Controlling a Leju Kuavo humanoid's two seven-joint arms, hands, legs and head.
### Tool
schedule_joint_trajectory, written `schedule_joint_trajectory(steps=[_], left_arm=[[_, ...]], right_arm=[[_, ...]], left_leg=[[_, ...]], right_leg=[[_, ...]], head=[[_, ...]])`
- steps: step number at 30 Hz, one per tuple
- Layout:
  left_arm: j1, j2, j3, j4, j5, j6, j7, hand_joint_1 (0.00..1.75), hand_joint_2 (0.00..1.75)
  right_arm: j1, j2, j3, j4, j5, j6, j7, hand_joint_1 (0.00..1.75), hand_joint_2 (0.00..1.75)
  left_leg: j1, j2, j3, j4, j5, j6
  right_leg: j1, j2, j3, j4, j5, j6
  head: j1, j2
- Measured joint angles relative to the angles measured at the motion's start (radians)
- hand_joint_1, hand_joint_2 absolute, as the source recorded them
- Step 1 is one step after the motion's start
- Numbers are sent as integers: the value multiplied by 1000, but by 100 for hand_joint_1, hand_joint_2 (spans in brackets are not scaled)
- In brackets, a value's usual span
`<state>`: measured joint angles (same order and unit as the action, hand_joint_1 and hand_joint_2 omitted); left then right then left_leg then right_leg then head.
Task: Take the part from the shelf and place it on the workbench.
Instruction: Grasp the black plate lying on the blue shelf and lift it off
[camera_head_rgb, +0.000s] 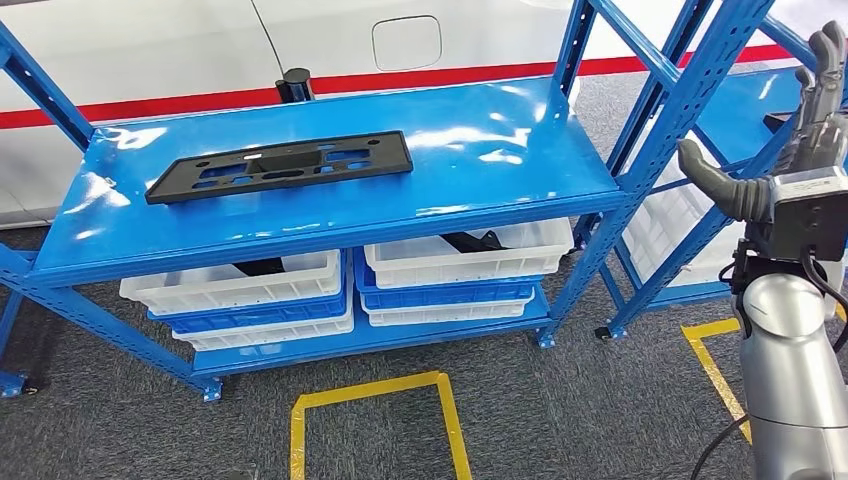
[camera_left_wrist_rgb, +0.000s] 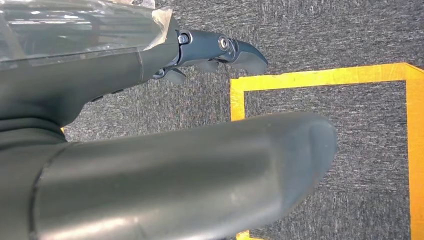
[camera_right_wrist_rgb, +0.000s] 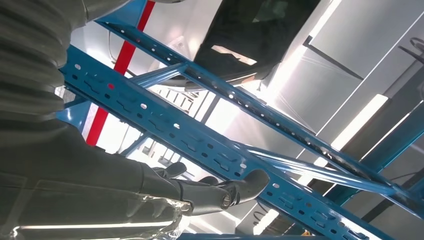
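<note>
Your right hand is raised beside the blue upright, fingers spread, holding nothing. The black part lies flat on the shelf, well apart. Reaching across, you may strike that upright. Your left hand hangs empty, seemingly loose.

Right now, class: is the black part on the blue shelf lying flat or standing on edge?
Lying flat. The part rests with its broad face on the shelf top, its cut-out holes facing up.
</note>
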<state>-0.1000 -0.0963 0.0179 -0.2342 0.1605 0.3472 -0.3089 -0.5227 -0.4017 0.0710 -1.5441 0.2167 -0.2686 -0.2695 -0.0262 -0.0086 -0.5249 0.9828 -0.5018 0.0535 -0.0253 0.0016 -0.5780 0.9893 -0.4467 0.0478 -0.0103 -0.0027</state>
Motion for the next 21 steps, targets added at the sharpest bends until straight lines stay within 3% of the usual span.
schedule_joint_trajectory(steps=[3,4,7,9,10,12,13,14,18,19,21], left_arm=[[0,0,0,0,0,0,0,0,0],[-1,-1,0,0,1,0,0,0,0],[-1,-3,-1,0,3,1,0,0,0],[1,-6,-1,0,3,1,0,0,0],[1,-6,-1,0,4,1,0,0,0],[2,-6,-2,0,4,1,1,0,0],[1,-5,-2,0,4,1,1,0,0],[0,-4,-2,0,4,2,1,0,0],[-1,-5,-3,0,4,4,2,0,0],[-3,-5,-3,0,4,4,2,0,0],[-6,-5,-4,0,4,4,2,0,0]], right_arm=[[-4,-6,2,2,0,0,0,0,175],[-6,-9,3,3,0,0,0,0,175],[-5,-16,4,6,0,0,0,0,175],[2,-17,4,10,0,-1,1,0,175],[4,-17,5,11,0,-1,2,0,175],[7,-19,5,14,0,-2,2,0,175],[7,-20,6,15,0,-3,2,0,175],[9,-21,7,17,-1,-3,2,0,175],[14,-25,10,20,-1,-5,4,0,175],[12,-25,11,20,0,-5,3,0,175],[8,-27,12,20,0,-6,2,0,175]], left_leg=[[7,1,19,-32,14,13],[11,2,29,-47,21,16],[18,5,44,-61,24,16],[24,4,51,-59,16,10],[28,3,57,-56,9,3],[37,0,65,-42,-14,-15],[40,-1,64,-28,-28,-25],[40,-2,60,-18,-39,-34],[44,0,51,4,-66,-50],[46,2,38,33,-79,-54],[47,6,-27,146,-117,-57]], right_leg=[[6,0,0,-1,-2,5],[9,0,-11,22,-11,5],[6,0,-108,199,-65,4],[-3,-1,-157,265,-64,19],[-9,-1,-153,239,-40,34],[-23,-4,-103,113,23,67],[-26,-1,-78,60,39,73],[-28,1,-63,32,42,69],[-24,11,-59,42,14,26],[-24,11,-55,44,9,18],[-21,10,-44,43,0,5]], head=[[0,0],[1,0],[5,0],[5,0],[5,0],[5,0],[8,0],[9,0],[4,0],[3,0],[2,0]])
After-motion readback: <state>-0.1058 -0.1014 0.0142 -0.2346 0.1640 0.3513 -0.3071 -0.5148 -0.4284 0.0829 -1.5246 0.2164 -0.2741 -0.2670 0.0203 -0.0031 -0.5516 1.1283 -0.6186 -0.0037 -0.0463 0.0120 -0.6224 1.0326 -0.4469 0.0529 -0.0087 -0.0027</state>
